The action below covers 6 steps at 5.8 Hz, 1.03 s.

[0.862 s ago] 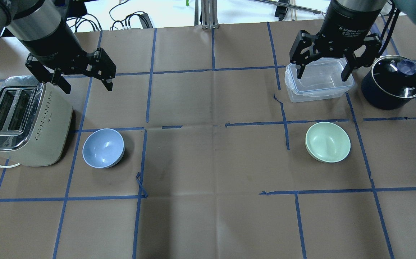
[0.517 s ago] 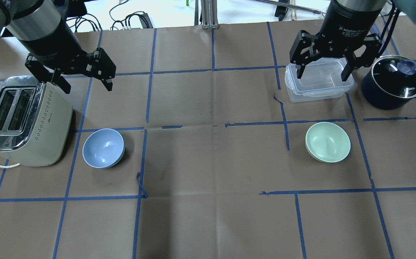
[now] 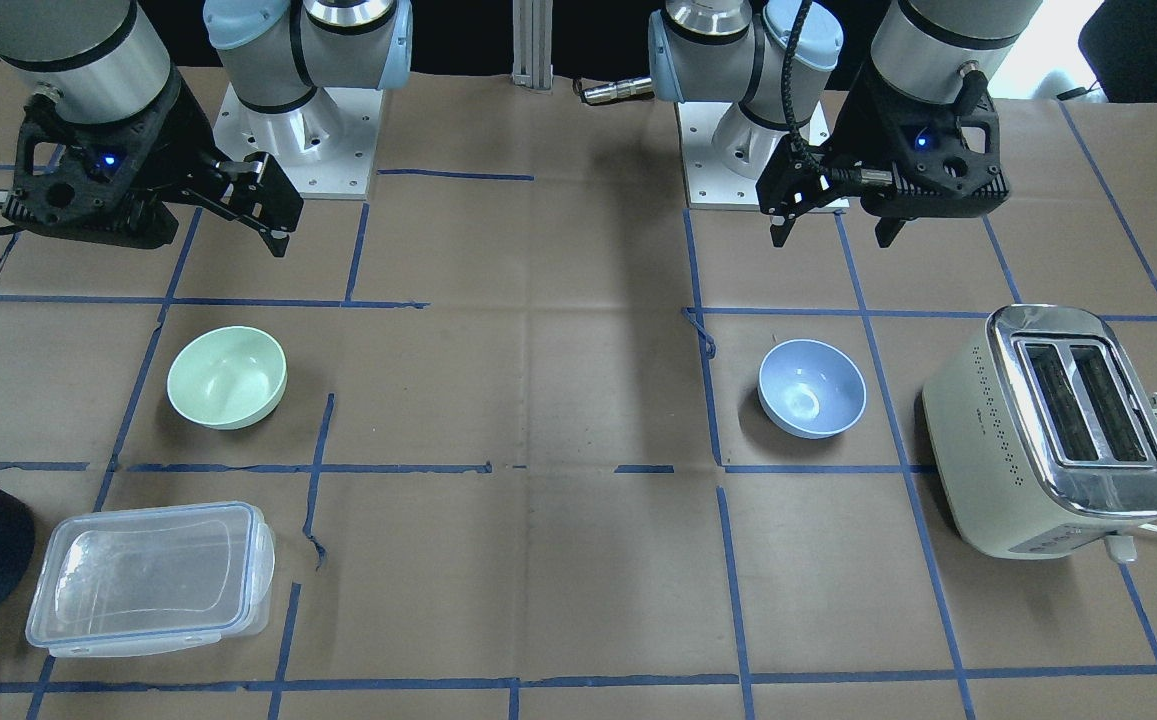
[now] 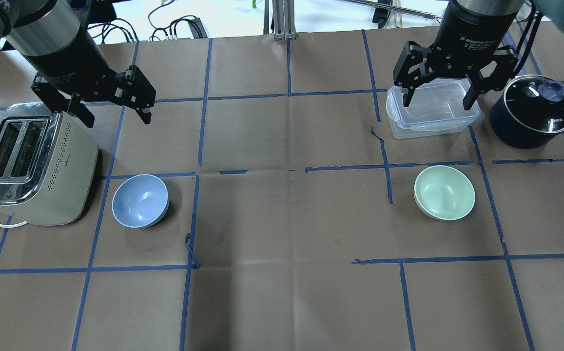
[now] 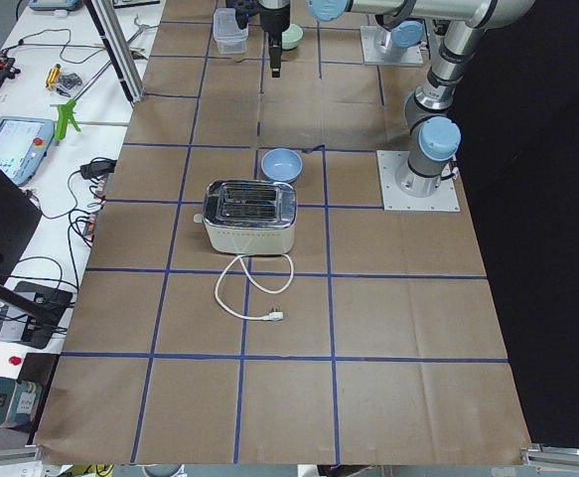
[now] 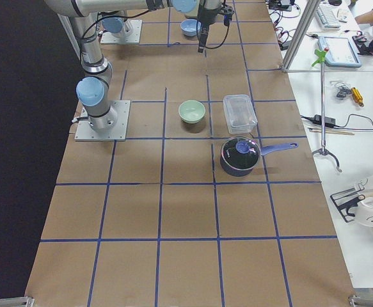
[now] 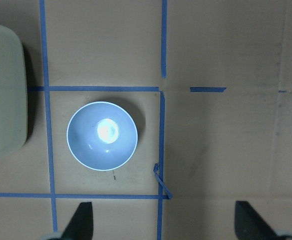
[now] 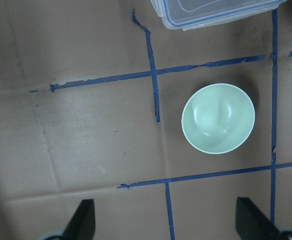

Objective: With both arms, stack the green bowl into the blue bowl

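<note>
In the overhead view, the left end effector [image 4: 117,121] hangs at upper left with its jaws spread wide and empty, just above the toaster [image 4: 43,185]. The right end effector [image 4: 436,104], equally spread and empty, hangs at upper right over a clear container [image 4: 433,119].

In the front-facing view, the green bowl [image 3: 227,377] sits upright at centre left of the counter [image 3: 578,560] and the blue bowl [image 3: 811,387] at centre right. They are well apart, one on each arm's side.

In the wrist views, each bowl lies untouched beyond its arm's parted fingertips. This looks like a high survey pose before any grasp.
</note>
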Available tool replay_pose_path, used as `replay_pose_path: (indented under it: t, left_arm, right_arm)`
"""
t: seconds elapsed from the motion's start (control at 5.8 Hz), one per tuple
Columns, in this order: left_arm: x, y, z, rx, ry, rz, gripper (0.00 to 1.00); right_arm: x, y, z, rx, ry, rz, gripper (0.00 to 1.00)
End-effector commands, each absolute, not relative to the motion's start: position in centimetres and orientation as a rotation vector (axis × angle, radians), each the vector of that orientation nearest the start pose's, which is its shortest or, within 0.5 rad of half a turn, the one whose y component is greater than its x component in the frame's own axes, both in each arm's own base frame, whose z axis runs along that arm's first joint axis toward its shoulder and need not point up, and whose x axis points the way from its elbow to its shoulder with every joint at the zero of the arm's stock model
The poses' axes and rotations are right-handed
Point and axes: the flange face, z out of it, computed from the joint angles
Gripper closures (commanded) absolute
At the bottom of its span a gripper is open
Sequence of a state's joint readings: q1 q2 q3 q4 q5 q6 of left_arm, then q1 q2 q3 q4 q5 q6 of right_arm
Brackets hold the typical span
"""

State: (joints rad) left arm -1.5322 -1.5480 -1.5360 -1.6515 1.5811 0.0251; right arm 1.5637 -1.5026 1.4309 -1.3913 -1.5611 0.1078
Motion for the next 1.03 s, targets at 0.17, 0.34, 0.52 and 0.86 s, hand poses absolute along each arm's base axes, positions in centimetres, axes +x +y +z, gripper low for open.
replay_pose_path:
  t: [0.17, 0.34, 0.52, 0.86]
  left_arm:
    - [-7.3, -48.4, 43.0, 0.028, 3.142, 0.181, 0.07]
    - [-7.3, -48.1, 37.7, 0.02, 3.143, 0.16, 0.07]
    - [-7.3, -48.4, 32.2, 0.017, 3.144, 0.102, 0.07]
    - [-7.2, -49.2, 25.3, 0.022, 3.139, 0.124, 0.07]
  right_arm:
    - [4.0, -52.2, 49.2, 0.063, 3.109, 0.209, 0.0]
    - [-1.3, -51.3, 47.9, 0.048, 3.083, 0.237, 0.0]
    - [-5.3, -50.5, 46.4, 0.009, 3.097, 0.194, 0.0]
    - [-7.7, -49.6, 41.6, -0.046, 3.114, 0.138, 0.0]
